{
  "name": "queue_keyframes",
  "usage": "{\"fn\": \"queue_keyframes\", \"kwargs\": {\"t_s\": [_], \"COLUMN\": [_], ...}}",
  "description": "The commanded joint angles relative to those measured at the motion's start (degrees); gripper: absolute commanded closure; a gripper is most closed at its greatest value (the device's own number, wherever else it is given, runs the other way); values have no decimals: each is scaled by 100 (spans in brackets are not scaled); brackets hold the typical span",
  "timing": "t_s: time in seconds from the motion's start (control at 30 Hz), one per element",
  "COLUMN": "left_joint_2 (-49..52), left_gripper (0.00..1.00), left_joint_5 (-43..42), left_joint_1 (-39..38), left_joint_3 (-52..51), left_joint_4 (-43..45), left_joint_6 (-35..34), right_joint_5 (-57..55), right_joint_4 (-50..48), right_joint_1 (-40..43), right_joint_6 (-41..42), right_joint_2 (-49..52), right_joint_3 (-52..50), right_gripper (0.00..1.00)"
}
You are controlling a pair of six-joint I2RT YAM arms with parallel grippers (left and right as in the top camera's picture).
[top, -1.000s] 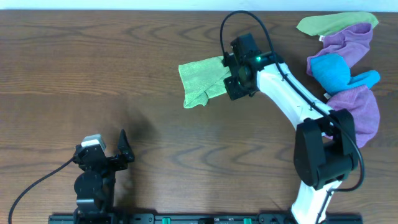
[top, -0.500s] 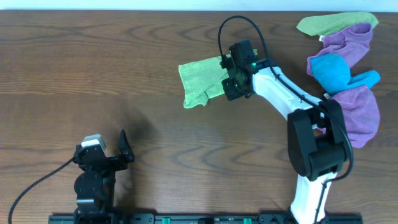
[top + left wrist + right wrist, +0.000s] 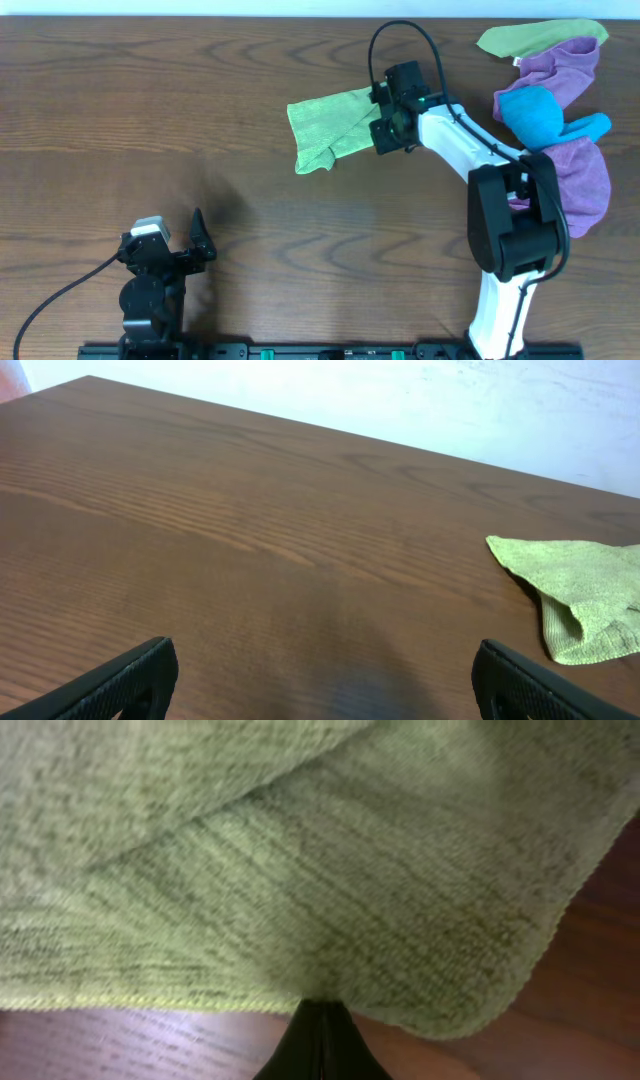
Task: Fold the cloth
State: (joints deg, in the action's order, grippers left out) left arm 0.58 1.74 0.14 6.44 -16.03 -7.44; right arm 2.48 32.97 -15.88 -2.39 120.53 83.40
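A light green cloth [image 3: 325, 125] lies crumpled on the brown table, partly folded over itself. It also shows at the right of the left wrist view [image 3: 585, 595] and fills the right wrist view [image 3: 300, 860]. My right gripper [image 3: 381, 125] is at the cloth's right edge and is shut on that edge [image 3: 320, 1005]. My left gripper [image 3: 196, 240] is open and empty near the table's front left, far from the cloth; its two fingertips frame bare wood in its own view [image 3: 320, 680].
A pile of other cloths lies at the back right: a green one [image 3: 540, 38], purple ones [image 3: 575, 170] and a blue one [image 3: 540, 115]. A white wall [image 3: 480, 400] runs behind the table's far edge.
My right gripper has shifted a little to the right over the cloth to its edge, and the cloth has not moved. The left arm has not moved.
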Motion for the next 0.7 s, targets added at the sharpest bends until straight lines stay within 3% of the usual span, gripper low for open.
{"fn": "queue_keyframes", "kwargs": {"t_s": [0.0,0.67], "left_joint_2": [-31,-31], "left_gripper": [5,5], "left_joint_5": [17,17], "left_joint_1": [-17,-17], "left_joint_3": [-146,-146], "left_joint_4": [-31,-31], "left_joint_6": [85,85], "right_joint_5": [-55,-50], "right_joint_4": [-59,-330], "right_joint_1": [81,81], "right_joint_6": [-92,-87], "right_joint_2": [142,431], "right_joint_3": [-37,-37], "right_gripper": [99,99]}}
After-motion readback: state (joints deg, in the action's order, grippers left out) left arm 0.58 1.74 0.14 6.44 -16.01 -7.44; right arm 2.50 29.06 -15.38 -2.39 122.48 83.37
